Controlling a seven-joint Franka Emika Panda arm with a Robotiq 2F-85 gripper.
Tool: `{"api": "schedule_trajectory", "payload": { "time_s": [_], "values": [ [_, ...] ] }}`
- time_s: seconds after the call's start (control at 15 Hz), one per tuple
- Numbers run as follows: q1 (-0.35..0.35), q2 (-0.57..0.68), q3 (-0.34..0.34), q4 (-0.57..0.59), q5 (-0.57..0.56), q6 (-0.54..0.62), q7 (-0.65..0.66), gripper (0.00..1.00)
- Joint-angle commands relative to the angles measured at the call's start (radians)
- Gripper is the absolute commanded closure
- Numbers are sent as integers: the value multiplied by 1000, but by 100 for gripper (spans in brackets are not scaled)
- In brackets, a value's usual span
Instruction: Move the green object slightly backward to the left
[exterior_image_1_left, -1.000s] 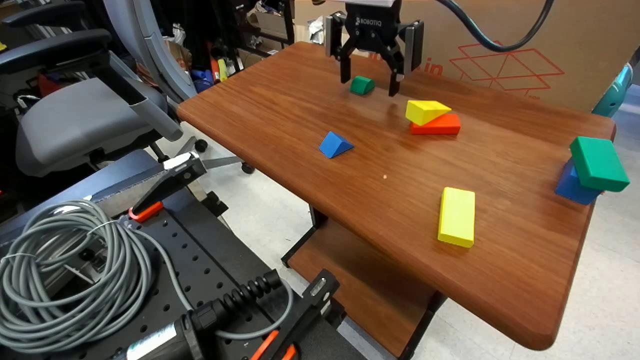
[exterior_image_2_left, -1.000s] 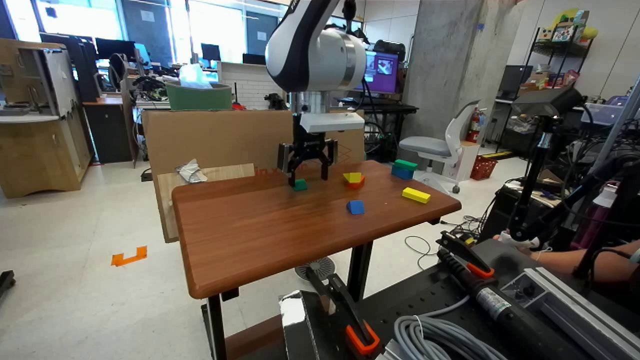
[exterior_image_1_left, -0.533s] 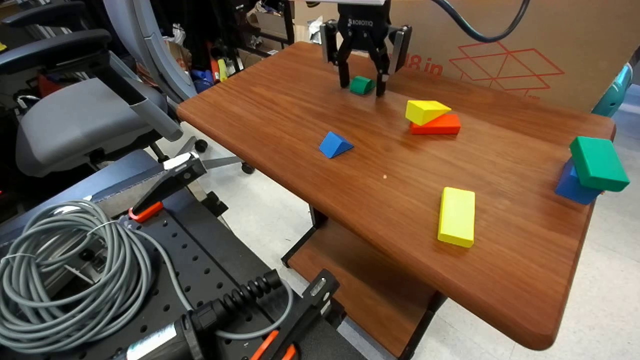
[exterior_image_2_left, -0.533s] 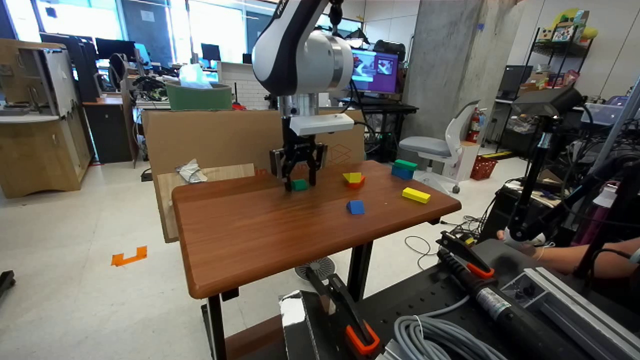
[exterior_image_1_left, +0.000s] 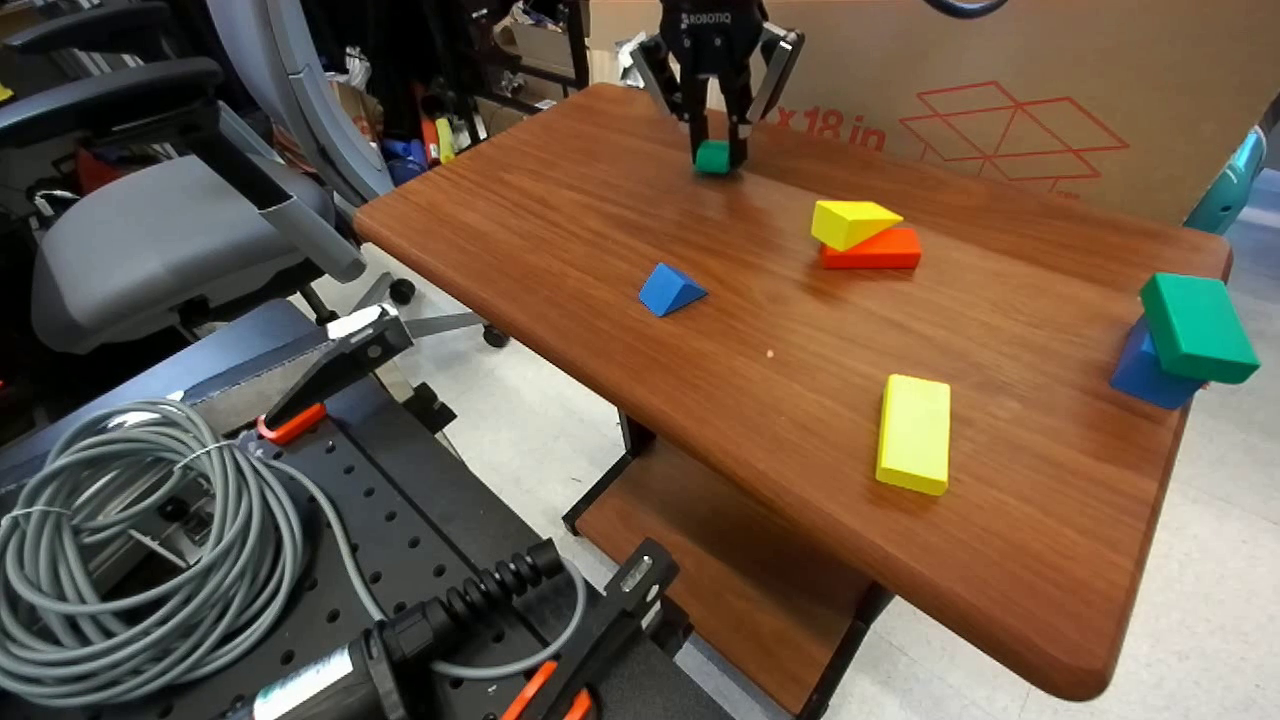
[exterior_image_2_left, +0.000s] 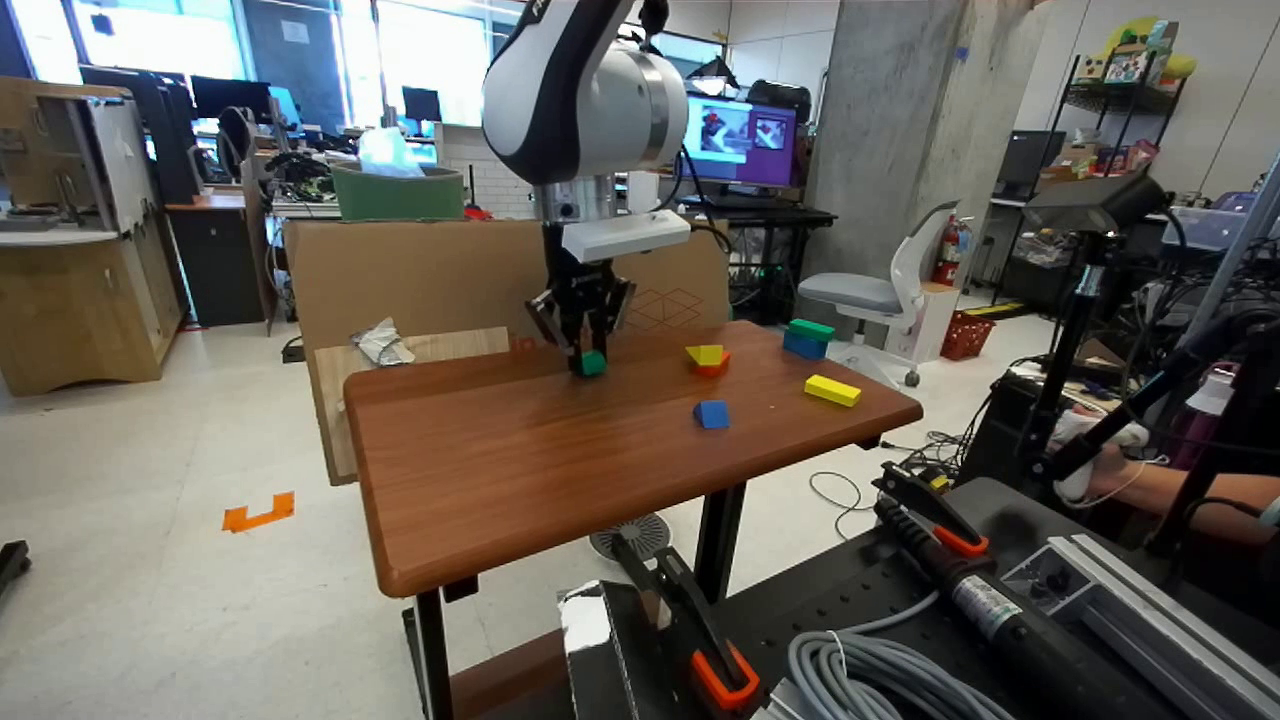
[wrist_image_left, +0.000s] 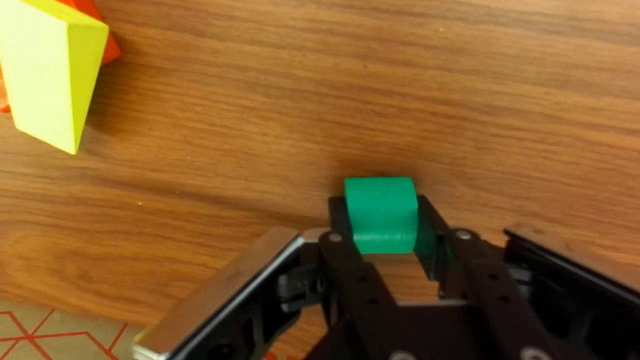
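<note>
Gripper (wrist_image_left: 382, 216) pinching small green block (wrist_image_left: 381, 212): bright, plain, squarish in wrist view.

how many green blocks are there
2: a small green block held in the gripper, and a larger green block stacked on top of a blue block.
</note>
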Motion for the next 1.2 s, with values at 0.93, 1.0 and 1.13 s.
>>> {"api": "schedule_trajectory", "payload": {
  "time_s": [0.93,1.0,1.13],
  "values": [
    [82,-306,58,-391,-39,-14,99,91],
    [92,-291,60,-384,-49,-15,106,91],
    [110,-264,63,-373,-67,-15,111,91]
  ]
}}
